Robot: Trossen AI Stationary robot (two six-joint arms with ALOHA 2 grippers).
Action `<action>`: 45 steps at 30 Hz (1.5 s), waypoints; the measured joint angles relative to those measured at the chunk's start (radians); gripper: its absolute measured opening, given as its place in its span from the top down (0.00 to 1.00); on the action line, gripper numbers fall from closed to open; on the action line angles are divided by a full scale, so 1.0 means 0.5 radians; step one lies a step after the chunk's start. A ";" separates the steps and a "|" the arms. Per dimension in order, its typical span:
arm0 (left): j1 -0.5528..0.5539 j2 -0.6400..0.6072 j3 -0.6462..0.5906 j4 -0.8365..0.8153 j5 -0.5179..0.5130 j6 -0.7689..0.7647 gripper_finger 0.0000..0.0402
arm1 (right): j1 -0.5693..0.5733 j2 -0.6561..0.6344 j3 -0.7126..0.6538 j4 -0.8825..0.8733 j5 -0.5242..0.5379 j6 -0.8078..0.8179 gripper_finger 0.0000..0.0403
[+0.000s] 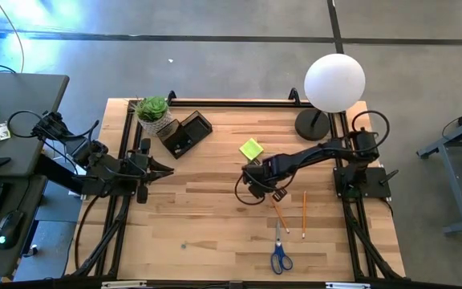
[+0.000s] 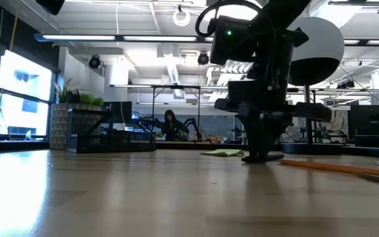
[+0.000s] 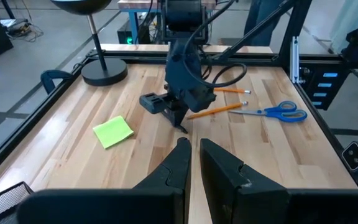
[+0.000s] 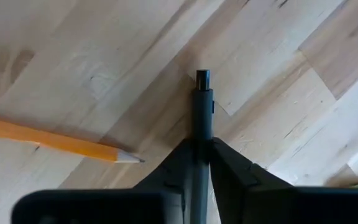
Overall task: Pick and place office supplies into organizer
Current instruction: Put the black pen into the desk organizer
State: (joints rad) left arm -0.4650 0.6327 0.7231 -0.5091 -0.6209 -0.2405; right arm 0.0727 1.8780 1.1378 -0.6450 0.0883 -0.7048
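Observation:
My right gripper [image 1: 253, 183] stands at the table's middle, pointing down, shut on a thin dark pen [image 4: 202, 106] that lies on the wood. An orange pencil's tip [image 4: 128, 158] lies just beside it. The yellow-green sticky pad [image 1: 251, 148] lies flat a little farther back. Two pencils [image 1: 280, 215] [image 1: 304, 213] and the blue-handled scissors [image 1: 280, 255] lie nearer the front. The dark organizer [image 1: 184, 132] stands at the back left. My left gripper [image 3: 192, 158] waits above the table's left side, shut, holding nothing. My right gripper pinches the pen's barrel [image 4: 202, 138] between its two fingers, some way back from the capped end [image 4: 202, 78]. The fingers come from above, pointing down, one on each long side of the pen. The pen seems to lie level on the table.
A white globe lamp [image 1: 335, 80] on a black round base [image 1: 313, 124] stands at the back right. A small potted plant [image 1: 152, 112] stands beside the organizer. Bare wood lies at the front left. Black rails [image 1: 127, 160] border the table.

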 joint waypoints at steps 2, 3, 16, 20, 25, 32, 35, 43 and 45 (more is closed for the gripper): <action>0.000 0.000 0.000 0.000 0.000 0.000 0.94 | 0.001 0.009 0.026 0.025 0.005 0.059 0.93; 0.000 0.000 0.000 0.000 0.000 0.000 0.94 | 0.001 0.011 0.042 0.033 0.003 0.067 0.94; 0.000 0.000 0.000 0.001 0.000 0.002 0.94 | -0.081 0.010 0.439 0.420 -0.176 0.323 0.95; 0.000 0.000 0.000 0.020 0.000 0.004 0.94 | -0.138 0.006 0.516 0.836 -0.288 0.301 0.95; 0.000 0.000 0.000 0.021 0.001 0.008 0.94 | -0.251 0.006 0.523 1.476 -0.415 0.357 0.94; 0.000 -0.002 0.000 0.039 -0.129 0.006 0.94 | -0.439 0.102 0.526 2.213 -0.520 0.767 0.94; 0.000 -0.003 0.000 0.040 -0.255 -0.002 0.94 | -0.490 0.182 0.526 2.390 -0.544 0.915 0.95; 0.000 -0.014 0.000 0.096 -0.397 0.017 0.94 | -0.513 0.485 0.611 3.020 -0.503 1.192 0.93; -0.001 -0.037 0.000 0.095 -0.426 0.016 0.94 | -0.517 0.583 0.711 3.071 -0.498 1.245 0.93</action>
State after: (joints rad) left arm -0.4656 0.6140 0.7231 -0.4614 -0.8341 -0.2325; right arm -0.1856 2.1698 1.4934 0.8907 -0.1606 -0.0824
